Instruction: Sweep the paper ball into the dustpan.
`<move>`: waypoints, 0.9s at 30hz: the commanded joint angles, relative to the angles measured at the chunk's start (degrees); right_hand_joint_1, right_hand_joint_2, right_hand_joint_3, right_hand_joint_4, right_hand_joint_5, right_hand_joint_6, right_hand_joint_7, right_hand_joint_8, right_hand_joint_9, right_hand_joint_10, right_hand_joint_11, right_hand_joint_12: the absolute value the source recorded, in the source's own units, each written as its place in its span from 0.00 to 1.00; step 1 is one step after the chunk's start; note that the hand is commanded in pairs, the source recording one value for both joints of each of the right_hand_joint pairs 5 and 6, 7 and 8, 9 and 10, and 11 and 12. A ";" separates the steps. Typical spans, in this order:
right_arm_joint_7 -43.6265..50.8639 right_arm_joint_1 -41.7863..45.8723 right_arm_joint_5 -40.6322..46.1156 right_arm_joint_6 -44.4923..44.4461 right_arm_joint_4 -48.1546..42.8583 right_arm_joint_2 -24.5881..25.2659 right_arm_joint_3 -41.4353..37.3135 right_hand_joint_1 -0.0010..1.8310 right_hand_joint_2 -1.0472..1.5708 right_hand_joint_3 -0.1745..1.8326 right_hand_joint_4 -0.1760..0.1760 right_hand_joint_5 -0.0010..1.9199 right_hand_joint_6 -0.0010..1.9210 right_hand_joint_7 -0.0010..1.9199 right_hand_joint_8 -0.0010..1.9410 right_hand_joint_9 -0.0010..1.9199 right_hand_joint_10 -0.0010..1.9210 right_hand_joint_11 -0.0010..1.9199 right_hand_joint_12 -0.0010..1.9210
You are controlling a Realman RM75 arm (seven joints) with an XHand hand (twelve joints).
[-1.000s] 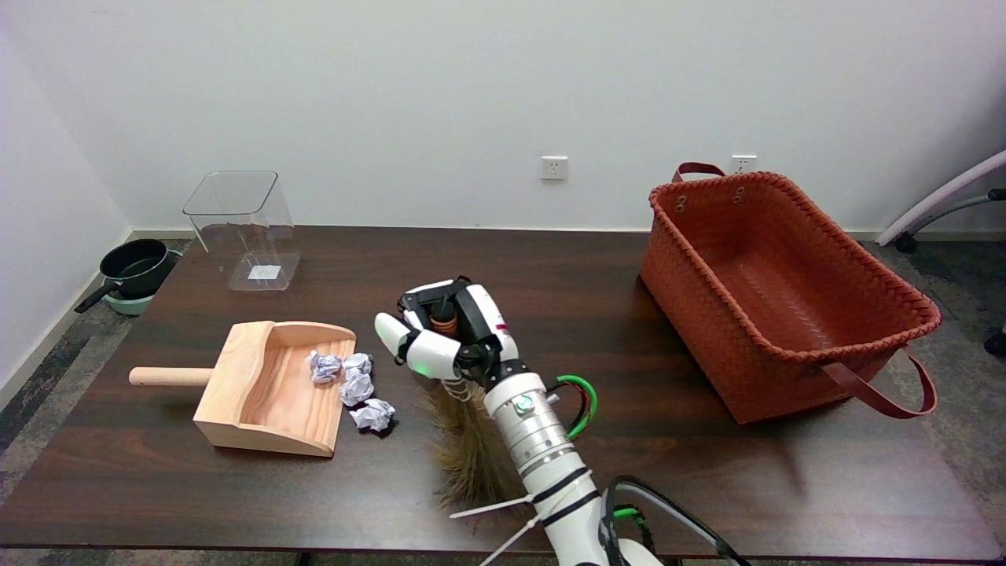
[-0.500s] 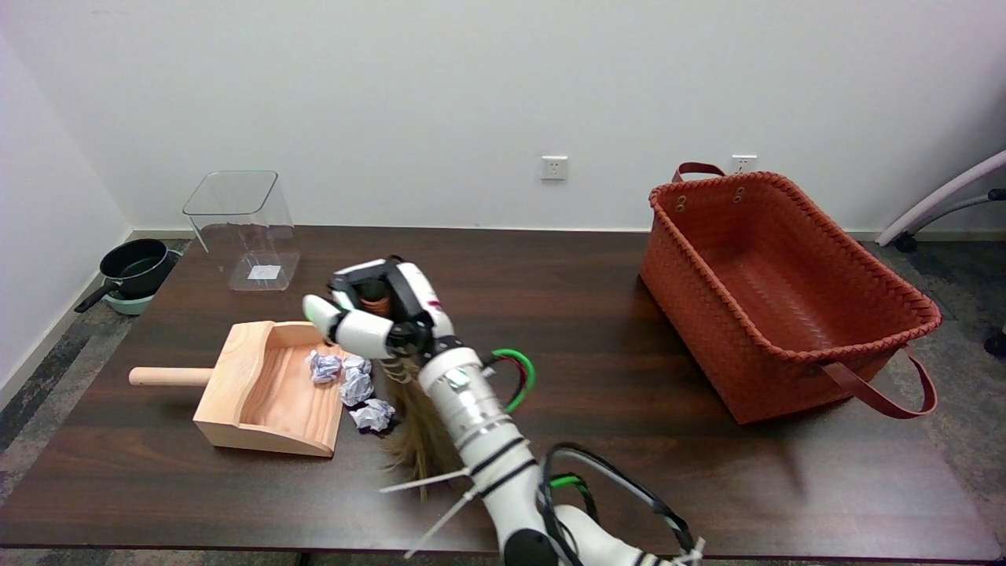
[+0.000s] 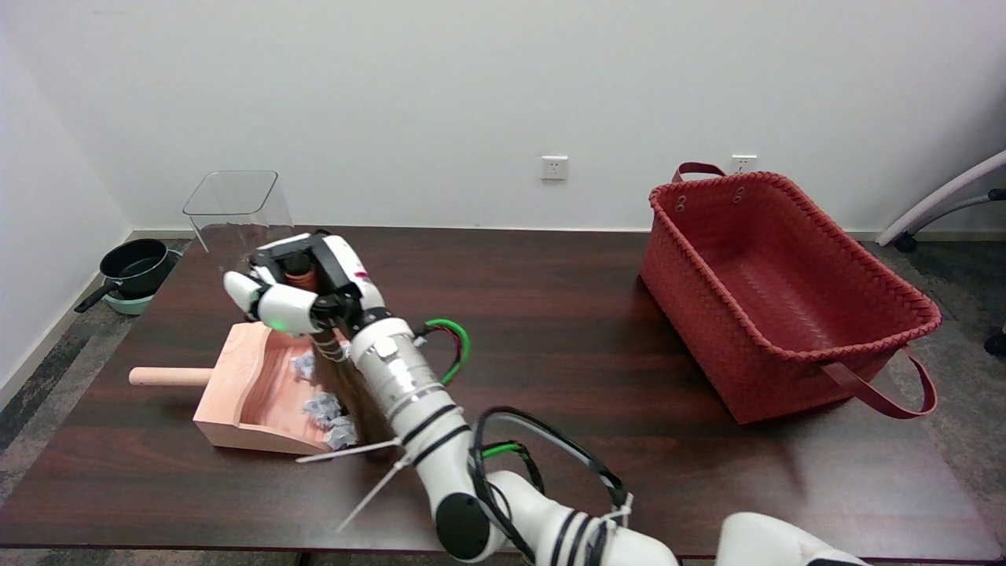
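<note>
My right hand point(image 3: 302, 295) grips the handle of a small straw brush point(image 3: 350, 393) and hangs over the right part of the wooden dustpan point(image 3: 244, 393). The brush's bristles point down at the pan's open mouth, partly hidden behind my forearm. Three crumpled paper balls show inside the pan: one point(image 3: 302, 365) near its middle, two more point(image 3: 322, 407) point(image 3: 343, 432) by the front right lip against the bristles. The pan's round handle point(image 3: 161, 376) sticks out to the left.
A clear plastic bin point(image 3: 236, 208) stands behind the dustpan at the table's back left. A large woven red-brown basket point(image 3: 774, 291) fills the right side. A black pan point(image 3: 134, 267) sits on the floor at far left. Loose cable ties jut from my forearm.
My right hand swept left with the brush from mid-table to over the dustpan. The paper balls that lay at the pan's mouth are now pushed inside it.
</note>
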State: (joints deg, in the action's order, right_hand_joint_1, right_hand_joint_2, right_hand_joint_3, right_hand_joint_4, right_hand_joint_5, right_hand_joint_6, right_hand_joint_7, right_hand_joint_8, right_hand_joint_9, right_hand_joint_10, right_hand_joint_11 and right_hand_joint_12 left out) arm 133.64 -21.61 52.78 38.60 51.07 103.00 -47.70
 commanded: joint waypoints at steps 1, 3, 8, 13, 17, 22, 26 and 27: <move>0.01 -11.53 4.66 1.37 -10.72 8.49 0.59 0.62 1.00 0.32 0.50 1.00 1.00 1.00 0.99 0.99 0.99 0.97 0.97; 0.01 -13.24 8.27 1.45 -10.66 8.84 0.73 0.62 1.00 0.32 0.50 1.00 1.00 1.00 0.99 0.99 0.98 0.97 0.97; 0.01 -16.04 10.86 2.71 -10.68 8.81 1.21 0.61 1.00 0.33 0.50 1.00 1.00 1.00 0.99 0.98 0.98 0.97 0.97; 0.01 -15.90 11.13 4.69 -7.69 6.98 1.23 0.61 1.00 0.34 0.50 1.00 1.00 1.00 0.99 0.98 0.98 0.96 0.96; 0.01 -14.74 11.34 7.33 -3.51 5.10 0.69 0.61 1.00 0.34 0.50 1.00 1.00 1.00 0.99 0.98 0.98 0.96 0.96; 0.01 -12.80 11.39 9.98 0.57 1.62 0.53 0.62 1.00 0.35 0.50 1.00 1.00 1.00 0.99 0.98 0.98 0.96 0.96; 0.01 -11.36 11.25 8.36 4.46 -3.07 0.63 0.62 1.00 0.35 0.50 1.00 1.00 1.00 0.99 0.98 0.98 0.96 0.96; 0.01 -11.23 11.00 7.69 5.13 -4.45 0.92 0.62 1.00 0.35 0.50 1.00 1.00 1.00 0.99 0.98 0.98 0.96 0.96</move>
State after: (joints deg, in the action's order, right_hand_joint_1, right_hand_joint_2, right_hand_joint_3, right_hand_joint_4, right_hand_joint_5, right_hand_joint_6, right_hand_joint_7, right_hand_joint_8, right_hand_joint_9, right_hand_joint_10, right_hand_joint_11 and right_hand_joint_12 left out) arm 133.65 -34.26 62.12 43.99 46.65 107.85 -46.92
